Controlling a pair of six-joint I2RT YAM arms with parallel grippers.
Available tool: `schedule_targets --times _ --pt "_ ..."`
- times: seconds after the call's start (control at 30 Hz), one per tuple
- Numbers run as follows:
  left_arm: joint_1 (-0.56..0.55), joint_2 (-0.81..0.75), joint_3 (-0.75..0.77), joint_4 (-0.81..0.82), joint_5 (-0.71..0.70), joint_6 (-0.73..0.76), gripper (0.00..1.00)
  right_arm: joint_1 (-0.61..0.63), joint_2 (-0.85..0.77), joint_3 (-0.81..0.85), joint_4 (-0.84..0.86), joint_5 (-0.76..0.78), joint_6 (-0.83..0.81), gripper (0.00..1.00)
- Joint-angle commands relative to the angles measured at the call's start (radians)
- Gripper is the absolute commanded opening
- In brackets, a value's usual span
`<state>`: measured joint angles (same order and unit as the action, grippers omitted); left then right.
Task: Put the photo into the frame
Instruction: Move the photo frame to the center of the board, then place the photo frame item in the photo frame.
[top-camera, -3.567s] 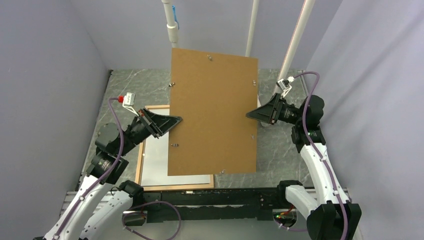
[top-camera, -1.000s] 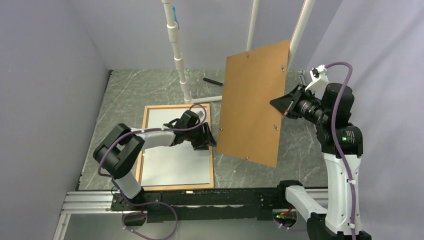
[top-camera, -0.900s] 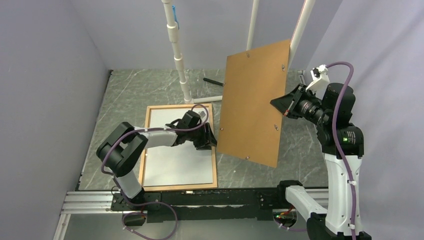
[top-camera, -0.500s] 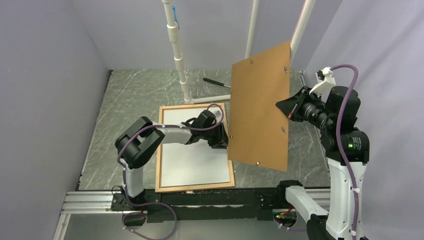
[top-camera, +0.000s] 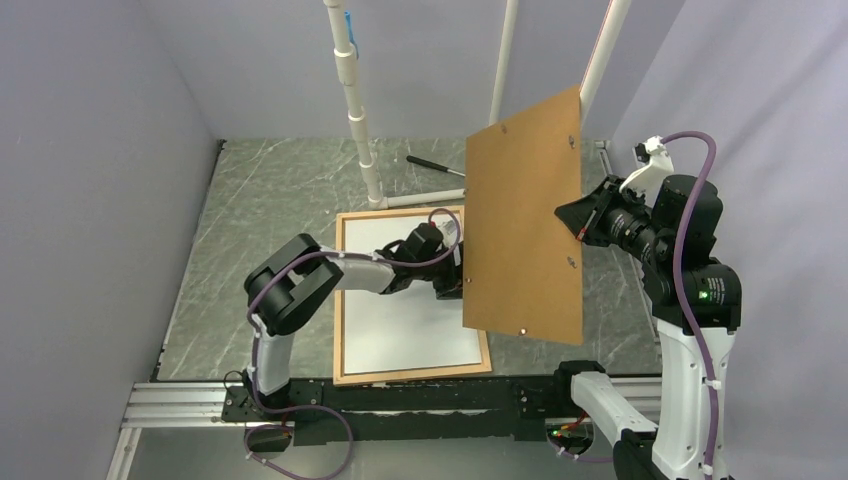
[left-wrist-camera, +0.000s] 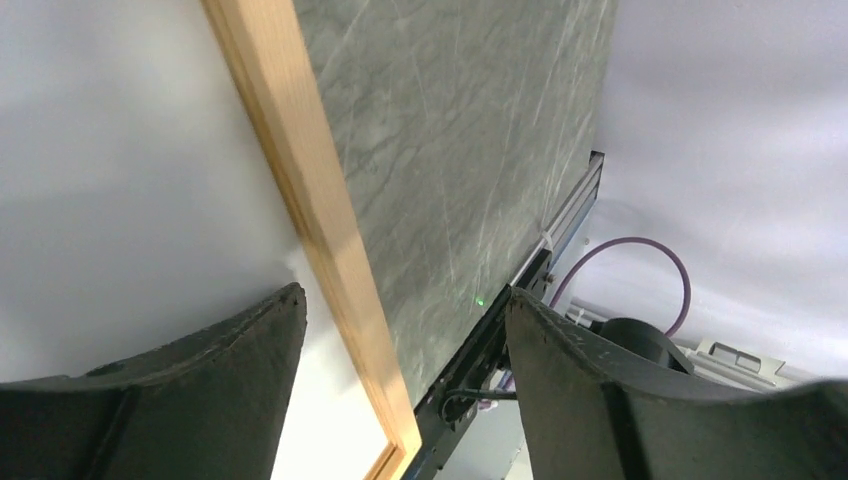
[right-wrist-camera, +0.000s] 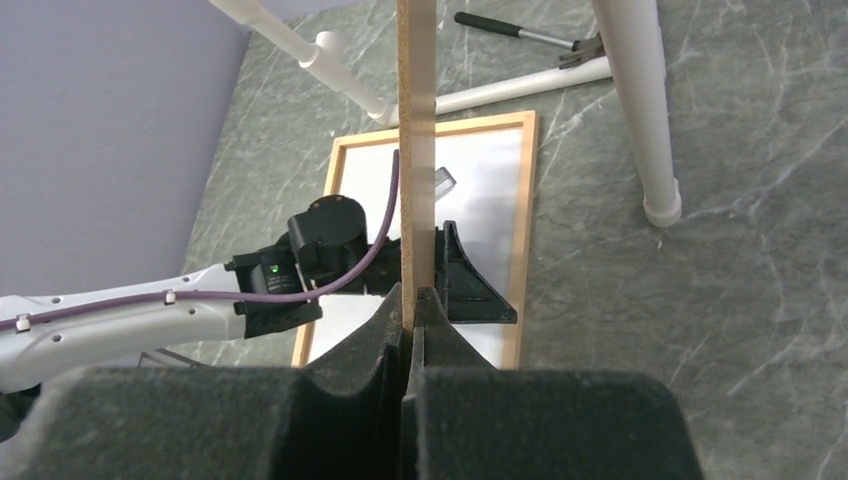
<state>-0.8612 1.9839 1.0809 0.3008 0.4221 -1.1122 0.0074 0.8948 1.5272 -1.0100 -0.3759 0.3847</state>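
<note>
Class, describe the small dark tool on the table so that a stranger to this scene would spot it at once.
Look across the grey marbled table, just beyond the wooden frame. A white pipe lies flat there, with the tool just behind it. It is the only thin, dark thing; the pipes around it are white and thicker.

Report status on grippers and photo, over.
Left gripper open, astride frame right rail. Right gripper shut on backing board, held upright. Photo white side up inside frame.

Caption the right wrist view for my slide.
Right gripper clamps the brown backing board edge-on above the frame.
</note>
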Motion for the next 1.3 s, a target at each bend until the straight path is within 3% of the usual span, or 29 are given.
schedule_targets --times 0.0,0.27,0.43,0.83,1.03,1.27 --pt "0.033 -0.150 -0.096 0.105 -0.009 -0.007 0.79 -0.003 -0.009 0.015 0.094 -0.066 0.024 0.00" --pt "0.185 -0.407 -0.391 0.161 -0.072 -0.066 0.83 -0.003 0.022 -0.056 0.192 -0.313 0.060 0.00" --pt "0.278 -0.577 -0.504 0.030 -0.119 -0.036 0.84 -0.003 0.015 -0.107 0.234 -0.353 0.087 0.00" --pt "0.314 -0.819 -0.280 -0.782 -0.517 0.236 0.84 0.031 -0.042 -0.312 0.393 -0.380 0.218 0.00" --pt "0.332 -0.871 -0.255 -0.923 -0.627 0.283 0.82 0.132 -0.045 -0.397 0.451 -0.290 0.258 0.00" --pt "0.422 -0.887 -0.327 -0.877 -0.517 0.334 0.78 0.333 -0.045 -0.505 0.567 -0.120 0.354 0.00"
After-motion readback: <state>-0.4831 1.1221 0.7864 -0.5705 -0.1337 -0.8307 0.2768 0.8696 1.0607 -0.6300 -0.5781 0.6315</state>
